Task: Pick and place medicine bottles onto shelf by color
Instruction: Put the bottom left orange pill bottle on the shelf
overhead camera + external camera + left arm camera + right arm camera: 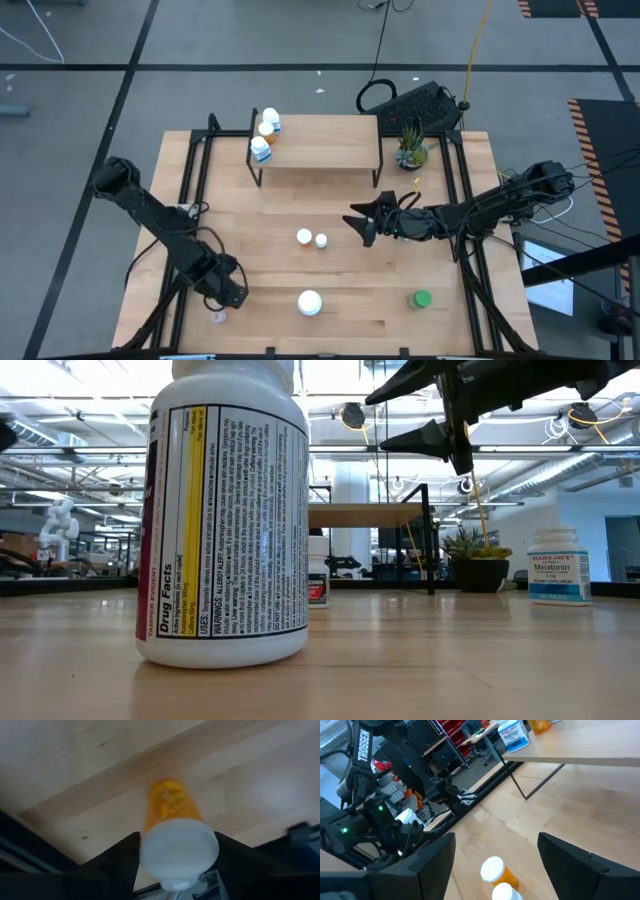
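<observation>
I count three bottles (264, 133) on the shelf (325, 142) — at least five on the table (400, 290); left hand (175, 870) grasps an orange bottle (170, 807); right hand (362, 222) released.

Both arms are black with round joints. The left arm (365, 795) has white "TROSSEN" letters and tiny green lights.

Between the left gripper's (172, 865) fingers (120, 860) sits a pill bottle (175, 840) above the tabletop (75, 775), while two bottles (497, 877) stand just ahead of the right gripper's (492, 857) spread fingers (432, 860).
</observation>
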Available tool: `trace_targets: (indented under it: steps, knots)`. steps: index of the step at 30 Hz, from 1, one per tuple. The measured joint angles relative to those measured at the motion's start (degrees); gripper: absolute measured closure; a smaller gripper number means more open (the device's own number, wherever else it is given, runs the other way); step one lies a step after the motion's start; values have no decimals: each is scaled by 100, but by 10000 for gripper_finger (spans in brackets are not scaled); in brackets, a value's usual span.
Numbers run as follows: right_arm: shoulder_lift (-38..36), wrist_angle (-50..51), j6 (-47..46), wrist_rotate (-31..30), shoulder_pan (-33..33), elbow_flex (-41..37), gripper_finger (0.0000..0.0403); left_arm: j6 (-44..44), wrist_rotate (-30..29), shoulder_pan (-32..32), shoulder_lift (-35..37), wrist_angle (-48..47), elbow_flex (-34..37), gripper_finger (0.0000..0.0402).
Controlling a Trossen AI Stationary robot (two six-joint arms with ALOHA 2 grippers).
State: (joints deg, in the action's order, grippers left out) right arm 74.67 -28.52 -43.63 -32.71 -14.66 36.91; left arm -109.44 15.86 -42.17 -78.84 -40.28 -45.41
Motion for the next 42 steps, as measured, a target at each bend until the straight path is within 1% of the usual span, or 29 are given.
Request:
trace_targets:
  steps: [2, 4, 12, 16, 19, 23, 24, 26, 28, 30, 34, 37, 39, 42]
  knots:
    - [-1, -1, 61, -2, 9, 0, 124, 214, 3, 196, 81, -38, 0, 158]
    - [-30, 1, 133, 0, 11, 0, 124, 411, 4, 402, 188, -100, 0, 168]
    - [-228, -2, 391, 144, 48, 0, 124, 1230, 13, 1250, 506, -205, -3, 238]
    - [-375, 48, 533, 148, 103, 0, 124, 1677, 23, 1628, 579, -425, -169, 266]
    - [-491, 112, 635, 149, 164, 0, 124, 2086, 23, 1889, 582, -727, -365, 278]
    - [-610, 158, 733, 269, 287, 0, 124, 2887, 18, 2056, 582, -745, -513, 279]
    - [-616, 167, 732, 376, 338, 0, 124, 3207, 3, 2040, 582, -728, -542, 275]
    - [-612, 199, 773, 693, 423, 0, 124, 4034, -243, 1907, 582, -612, -560, 259]
    - [-605, 189, 788, 983, 490, 0, 124, 4773, -525, 1696, 580, -576, -560, 236]
    - [-592, 178, 681, 1187, 529, 0, 124, 5329, -746, 1477, 580, -632, -560, 207]
    - [-586, 175, 319, 1338, 480, 54, 124, 6105, -1216, 1002, 580, -643, -421, 142]
    - [-516, -69, 142, 1380, 335, 196, 124, 6547, -1519, 663, 552, -541, -235, 98]
    - [-424, -90, 185, 1400, 189, 380, 124, 6895, -1675, 459, 518, -262, -84, 78]
    - [-123, -16, 431, 1326, -21, 849, 124, 7406, -1868, 194, 443, 282, 203, 67]
